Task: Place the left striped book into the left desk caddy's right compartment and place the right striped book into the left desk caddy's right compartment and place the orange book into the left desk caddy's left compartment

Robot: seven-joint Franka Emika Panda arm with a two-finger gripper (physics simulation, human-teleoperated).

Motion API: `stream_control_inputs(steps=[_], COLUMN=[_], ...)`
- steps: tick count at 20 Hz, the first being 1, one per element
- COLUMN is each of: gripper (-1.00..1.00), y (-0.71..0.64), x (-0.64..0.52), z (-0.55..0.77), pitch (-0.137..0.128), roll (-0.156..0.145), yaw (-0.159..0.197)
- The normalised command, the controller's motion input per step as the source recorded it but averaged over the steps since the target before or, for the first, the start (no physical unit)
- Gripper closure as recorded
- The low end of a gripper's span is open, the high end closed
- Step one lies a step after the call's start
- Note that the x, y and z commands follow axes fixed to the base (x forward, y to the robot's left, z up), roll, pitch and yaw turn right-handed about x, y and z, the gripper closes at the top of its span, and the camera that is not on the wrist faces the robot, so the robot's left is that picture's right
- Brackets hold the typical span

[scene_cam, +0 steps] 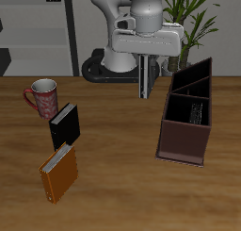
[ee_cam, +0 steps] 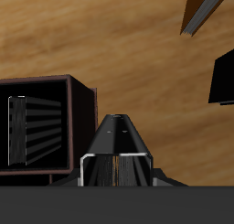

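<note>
Item — striped book, thin, fine black-and-white stripes, standing on edge inside the long dark maroon-brown desk caddy, in the front compartment, nearest the exterior camera.

Orange-brown book, pale page edges, lies near the table's front edge, long axis slanting toward the plain black book beside it — well apart from the two-finger gripper, which we see hanging above the wooden table beside the caddy, grasping nothing; its opening we cannot tell.

Red patterned mug farther back.
</note>
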Motion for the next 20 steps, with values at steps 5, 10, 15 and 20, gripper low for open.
stream_control_inputs(steps=[5,10,15,20], gripper=[1.0,1.0,1.0,1.0], y=[0.33,0.18,0.21,0.14], x=[0.17,0.16,0.09,0.18], z=[0.43,0.24,0.3,0.16], pitch=[0.079,0.04,-0.008,0.004], roll=[0.068,0.007,-0.007,-0.003], yaw=[0.052,0.04,0.045,0.015])
